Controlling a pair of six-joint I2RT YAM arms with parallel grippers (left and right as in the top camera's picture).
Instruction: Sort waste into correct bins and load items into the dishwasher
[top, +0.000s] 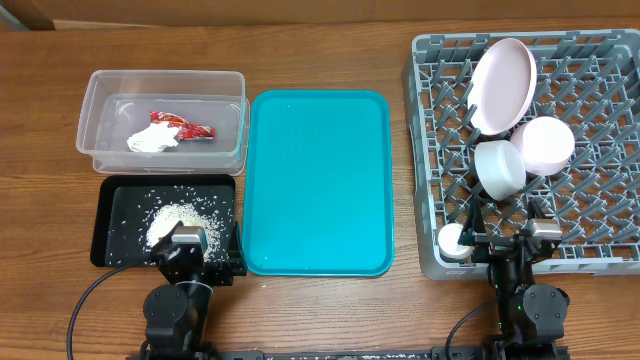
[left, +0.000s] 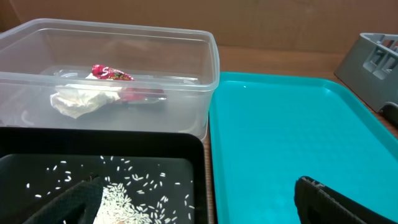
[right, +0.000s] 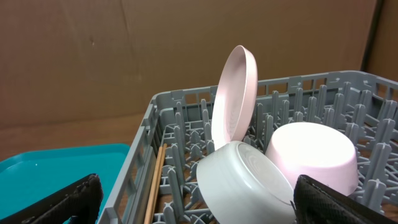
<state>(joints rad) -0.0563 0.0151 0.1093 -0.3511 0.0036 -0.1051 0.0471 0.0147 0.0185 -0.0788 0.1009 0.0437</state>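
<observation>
Both arms are matte black: the left arm (top: 178, 305) and the right arm (top: 530, 300) are built of stubby cylindrical joints, each topped by a small silver-grey block (top: 187, 238). A thin black cable (top: 85, 300) trails from each base. The left claw (left: 196, 180) and right claw (right: 198, 180) have broad, dull-black fingers (left: 339, 202) with a faintly grainy surface.

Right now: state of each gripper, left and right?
Left gripper: jaws open wide, holding nothing.
Right gripper: jaws open wide, holding nothing.
</observation>
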